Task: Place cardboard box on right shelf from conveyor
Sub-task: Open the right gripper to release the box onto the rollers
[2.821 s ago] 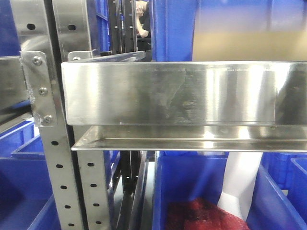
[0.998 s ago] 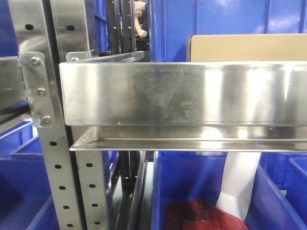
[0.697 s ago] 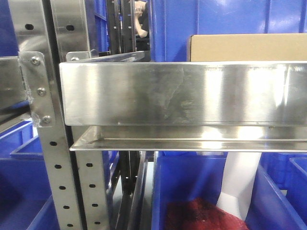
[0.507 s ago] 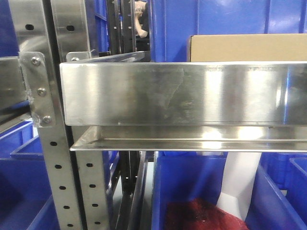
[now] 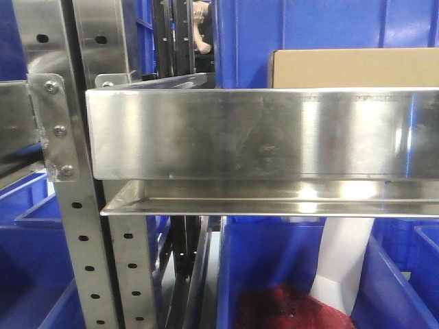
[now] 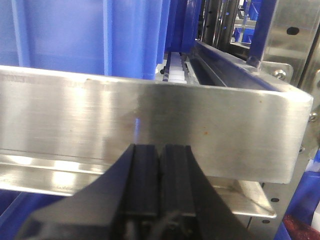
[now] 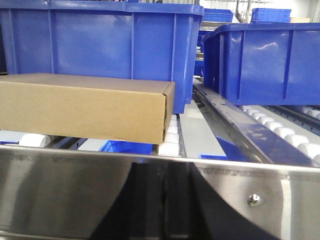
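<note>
The left gripper [image 6: 160, 170] shows its two dark fingers [image 6: 142, 172] pressed flat together with nothing between them, just in front of the steel lip, and the right gripper's own dark fingers appear at the bottom centre of the right wrist view, also closed together.

Outward from there, the right shelf [image 5: 260, 133] fills the front view with its tall brushed lip. Beyond it, at about 1 o'clock, the cardboard box [image 5: 353, 68] sits square and sharp. Moments ago it was a blurred tan shape higher up; it has since dropped, and over the last second it has not shifted at all. The right wrist view shows the cardboard box [image 7: 85, 105] lying flat on the white rollers [image 7: 170, 136] of the shelf, nothing touching it, with a blue bin [image 7: 100, 45] just behind at 12 o'clock and another blue bin [image 7: 262, 60] off at 2 o'clock.

That stillness suggests the box is released and placed — the task looks essentially done, with only withdrawal of the arms left.
</note>
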You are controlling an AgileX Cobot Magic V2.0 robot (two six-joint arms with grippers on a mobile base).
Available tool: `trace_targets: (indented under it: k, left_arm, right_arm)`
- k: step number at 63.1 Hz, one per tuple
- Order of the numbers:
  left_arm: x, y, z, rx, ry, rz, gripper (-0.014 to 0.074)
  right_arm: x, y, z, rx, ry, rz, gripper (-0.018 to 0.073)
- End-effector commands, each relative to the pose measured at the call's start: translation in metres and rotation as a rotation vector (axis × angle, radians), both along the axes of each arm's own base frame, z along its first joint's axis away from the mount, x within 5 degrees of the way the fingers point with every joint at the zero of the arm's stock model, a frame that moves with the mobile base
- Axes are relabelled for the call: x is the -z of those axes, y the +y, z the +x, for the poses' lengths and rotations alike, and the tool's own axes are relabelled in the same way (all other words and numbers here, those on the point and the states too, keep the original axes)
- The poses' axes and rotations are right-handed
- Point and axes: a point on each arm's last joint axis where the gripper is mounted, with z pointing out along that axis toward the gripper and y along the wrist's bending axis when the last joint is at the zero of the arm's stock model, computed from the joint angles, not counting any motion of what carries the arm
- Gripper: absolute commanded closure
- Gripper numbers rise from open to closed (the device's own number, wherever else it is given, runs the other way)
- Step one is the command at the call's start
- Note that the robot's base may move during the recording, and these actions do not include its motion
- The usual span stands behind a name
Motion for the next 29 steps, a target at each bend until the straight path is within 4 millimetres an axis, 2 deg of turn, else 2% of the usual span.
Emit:
trace_targets:
  k: [1,29]
  left_arm:
    - [-0.0092,0.0004,-0.0011,-0.001,-0.098,-0.013,0.0715]
    - [-0.0092,0.0004,-0.0011,-0.001,-0.098,-0.013,0.0715]
  right_arm:
    - [-0.0097,-0.0009,-0.0023,0.013,-0.103,-0.009,0.0502]
    - [-0.0097,-0.0009,-0.0023,0.013,-0.103,-0.009,0.0502]
